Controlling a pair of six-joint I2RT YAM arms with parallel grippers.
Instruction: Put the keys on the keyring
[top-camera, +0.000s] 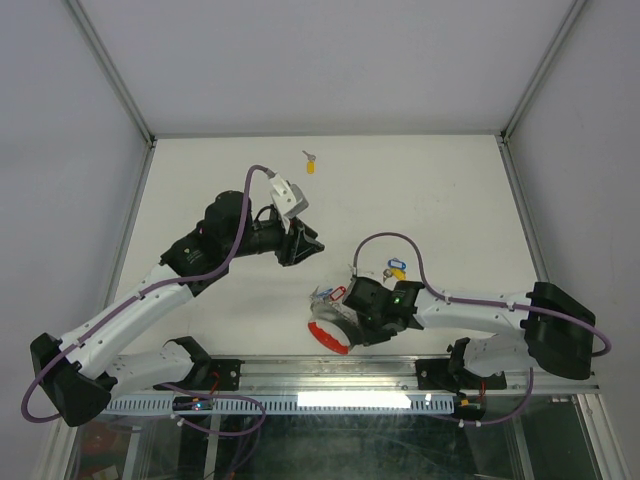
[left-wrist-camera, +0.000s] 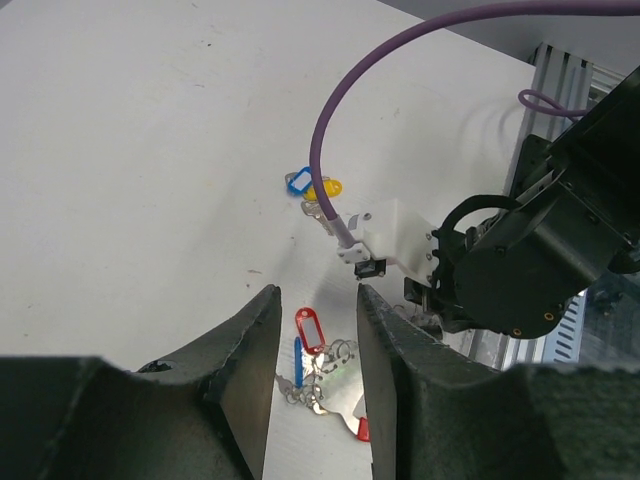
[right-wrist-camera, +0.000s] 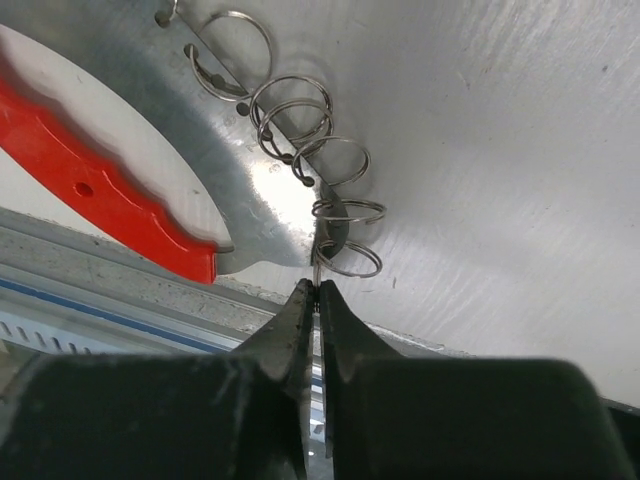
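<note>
The keyring is a curved flat metal plate with thin silver wire rings (right-wrist-camera: 310, 130) along its edge and a red handle. It lies near the table's front edge (top-camera: 328, 335). My right gripper (right-wrist-camera: 318, 288) is shut on a thin metal end of the keyring; in the top view it (top-camera: 340, 312) sits right at the keyring. A red-tagged key (left-wrist-camera: 311, 328) and a blue key (left-wrist-camera: 297, 360) lie by the rings (left-wrist-camera: 335, 358). My left gripper (left-wrist-camera: 318, 300) is open and empty, above and apart from them (top-camera: 303, 245). A blue and yellow key pair (left-wrist-camera: 312, 185) lies further off (top-camera: 393, 268).
A lone yellow-headed key (top-camera: 310, 165) lies at the far middle of the table. The right arm's body and purple cable (left-wrist-camera: 540, 260) fill the right of the left wrist view. An aluminium rail (top-camera: 330, 375) runs along the near edge.
</note>
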